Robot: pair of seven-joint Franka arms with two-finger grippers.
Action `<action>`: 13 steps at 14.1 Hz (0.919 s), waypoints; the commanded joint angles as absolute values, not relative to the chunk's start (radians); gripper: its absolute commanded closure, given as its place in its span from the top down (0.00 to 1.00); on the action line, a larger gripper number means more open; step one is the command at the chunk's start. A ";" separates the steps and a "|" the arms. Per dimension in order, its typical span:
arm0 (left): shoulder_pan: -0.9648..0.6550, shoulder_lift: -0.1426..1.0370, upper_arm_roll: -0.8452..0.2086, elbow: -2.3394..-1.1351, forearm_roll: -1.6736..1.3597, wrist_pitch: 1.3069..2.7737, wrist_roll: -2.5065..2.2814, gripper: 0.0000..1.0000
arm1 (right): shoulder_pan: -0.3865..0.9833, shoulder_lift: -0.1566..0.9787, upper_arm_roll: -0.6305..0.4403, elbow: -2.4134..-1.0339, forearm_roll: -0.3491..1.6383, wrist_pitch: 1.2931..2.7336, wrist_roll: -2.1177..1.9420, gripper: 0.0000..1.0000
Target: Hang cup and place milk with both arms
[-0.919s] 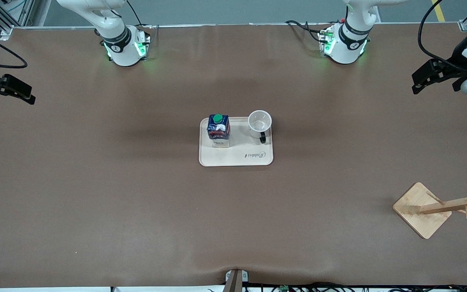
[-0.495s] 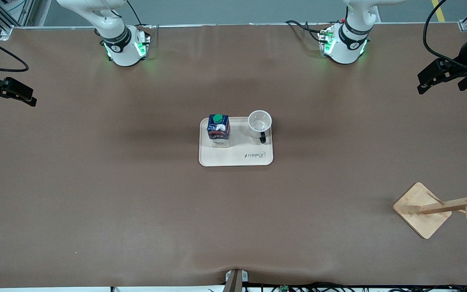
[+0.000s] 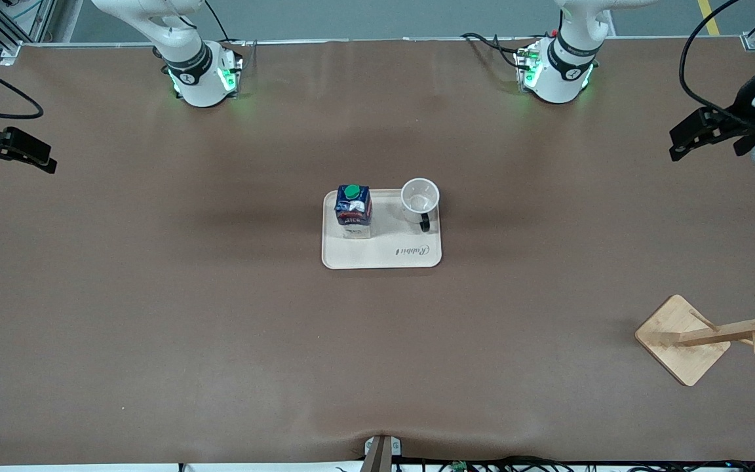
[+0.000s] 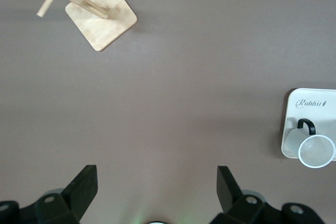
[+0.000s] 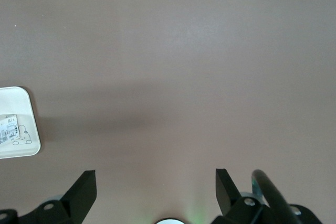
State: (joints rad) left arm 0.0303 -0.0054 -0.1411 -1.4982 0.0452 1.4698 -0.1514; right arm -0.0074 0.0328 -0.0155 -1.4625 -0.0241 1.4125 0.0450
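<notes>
The cup [image 3: 420,196], a white mug with a black handle, stands upright on a cream tray [image 3: 382,257] in the middle of the table. The dark blue milk [image 3: 353,210] with a green cap stands on the same tray, toward the right arm's end. My left gripper [image 3: 676,145] is open and empty, in the air over the left arm's end of the table. My right gripper [image 3: 46,157] is open and empty over the right arm's end. The left wrist view shows its open gripper [image 4: 156,177], the cup [image 4: 316,149] and the tray [image 4: 310,106]. The right wrist view shows its open gripper [image 5: 155,178] and the tray's end [image 5: 26,148].
A wooden mug rack [image 3: 684,339] with pegs stands near the front camera at the left arm's end of the table; it also shows in the left wrist view [image 4: 101,20]. The arms' bases [image 3: 202,75] stand along the table's edge farthest from the front camera.
Both grippers have shifted only slightly at their ends of the table and stay open. The cup, the milk and the tray have not moved.
</notes>
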 commanded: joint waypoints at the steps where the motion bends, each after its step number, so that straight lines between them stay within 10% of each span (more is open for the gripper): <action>1: 0.022 0.038 -0.153 -1.486 0.025 1.494 -0.169 1.00 | -0.015 0.029 -0.003 -1.468 -0.023 1.417 0.029 1.00; 13: 0.017 0.072 -0.281 -1.640 0.009 1.646 -0.307 1.00 | -0.020 0.032 -0.003 -1.465 -0.025 1.411 0.021 1.00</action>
